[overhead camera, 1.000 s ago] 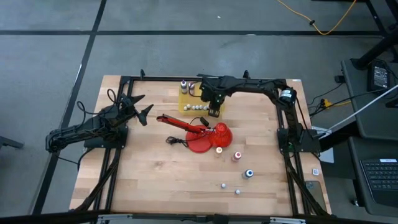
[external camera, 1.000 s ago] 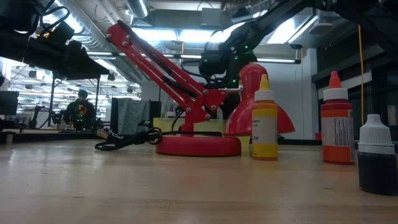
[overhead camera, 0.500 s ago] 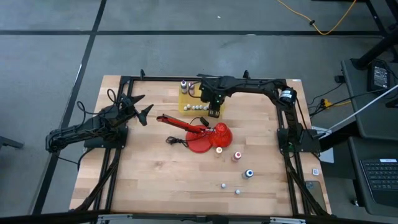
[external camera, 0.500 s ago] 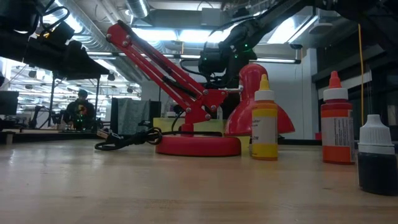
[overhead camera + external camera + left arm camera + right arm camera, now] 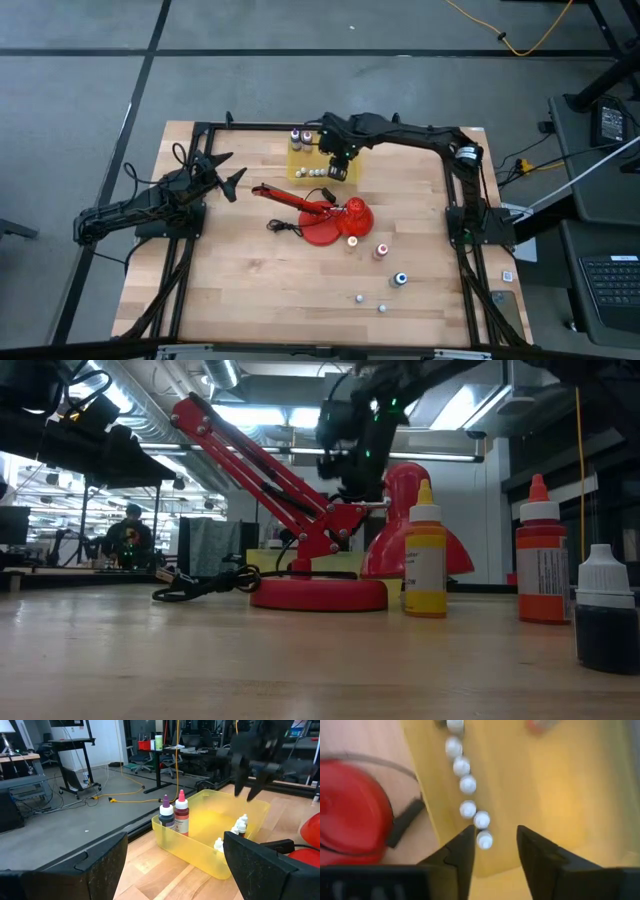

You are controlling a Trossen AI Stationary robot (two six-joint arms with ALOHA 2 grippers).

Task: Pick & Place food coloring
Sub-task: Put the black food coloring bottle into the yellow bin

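Observation:
The food coloring bottles are split between table and bin. A yellow bottle (image 5: 352, 240), an orange-red one (image 5: 381, 250) and a blue one (image 5: 401, 279) stand upright on the wood near the right side. In the yellow bin (image 5: 318, 158), a purple bottle (image 5: 166, 812) and a dark red bottle (image 5: 181, 812) stand in a far corner, and several white-capped bottles (image 5: 468, 785) line its near wall. My right gripper (image 5: 494, 842) hovers open above that row, holding nothing. My left gripper (image 5: 226, 176) waits open at the table's left.
A red desk lamp rests on its round base (image 5: 322, 232), its cone-shaped shade (image 5: 356, 210) beside the loose bottles and its jointed arm (image 5: 285, 197) reaching toward the table's left. Two small white-capped bottles stand near the table's near edge. Bare wood stretches left of the lamp.
My right gripper has risen above the yellow bin and drifted a little toward the table's far edge. The bottles and the lamp have stayed where they were.

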